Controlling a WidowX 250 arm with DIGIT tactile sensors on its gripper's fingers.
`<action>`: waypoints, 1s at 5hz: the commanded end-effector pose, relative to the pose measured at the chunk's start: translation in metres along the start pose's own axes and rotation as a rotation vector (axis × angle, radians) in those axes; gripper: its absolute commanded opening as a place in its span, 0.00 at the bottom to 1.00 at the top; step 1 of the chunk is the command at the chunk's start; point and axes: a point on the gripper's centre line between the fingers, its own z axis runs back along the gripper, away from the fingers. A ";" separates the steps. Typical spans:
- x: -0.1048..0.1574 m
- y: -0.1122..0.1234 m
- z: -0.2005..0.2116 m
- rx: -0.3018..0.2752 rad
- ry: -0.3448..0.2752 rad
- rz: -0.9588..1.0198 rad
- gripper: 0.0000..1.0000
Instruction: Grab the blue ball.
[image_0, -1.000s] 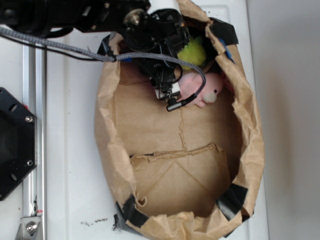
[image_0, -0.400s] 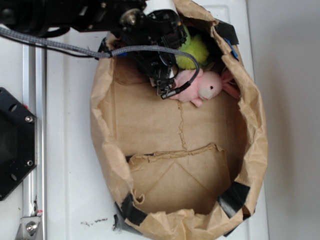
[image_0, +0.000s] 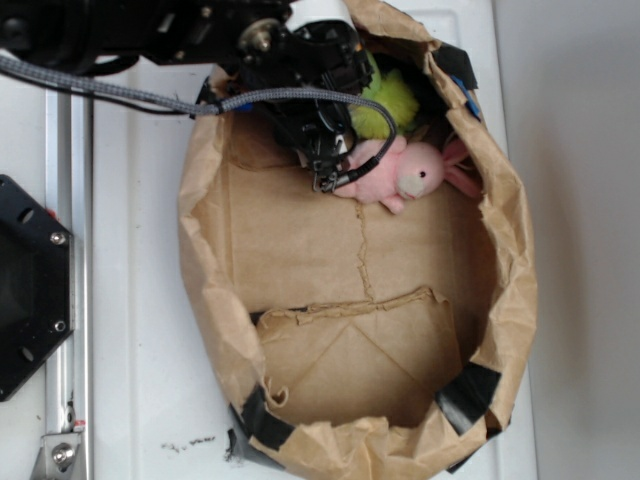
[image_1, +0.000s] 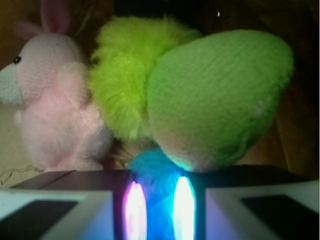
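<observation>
In the wrist view the blue ball (image_1: 155, 172) is a fuzzy teal patch squeezed between my two glowing fingers, and my gripper (image_1: 159, 200) is shut on it. The yellow-green plush toy (image_1: 215, 95) presses against the ball from above. In the exterior view my gripper (image_0: 325, 150) reaches into the top of the brown paper bag (image_0: 205, 290), beside the green plush (image_0: 385, 100). The ball is hidden under the gripper there.
A pink plush bunny (image_0: 395, 172) lies right of the gripper inside the bag, and shows at the left of the wrist view (image_1: 55, 100). Black tape patches (image_0: 465, 395) hold the bag's corners. A metal rail (image_0: 65, 250) and a black mount (image_0: 25, 285) stand at the left.
My gripper has stayed in place inside the bag. The pink bunny is now more uncovered, and the bag's left wall has bulged outward.
</observation>
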 end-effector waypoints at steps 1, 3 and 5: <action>0.006 0.001 0.019 0.013 -0.039 -0.023 0.00; 0.013 -0.045 0.070 -0.090 -0.072 -0.129 0.00; 0.018 -0.098 0.120 -0.175 0.000 -0.215 0.00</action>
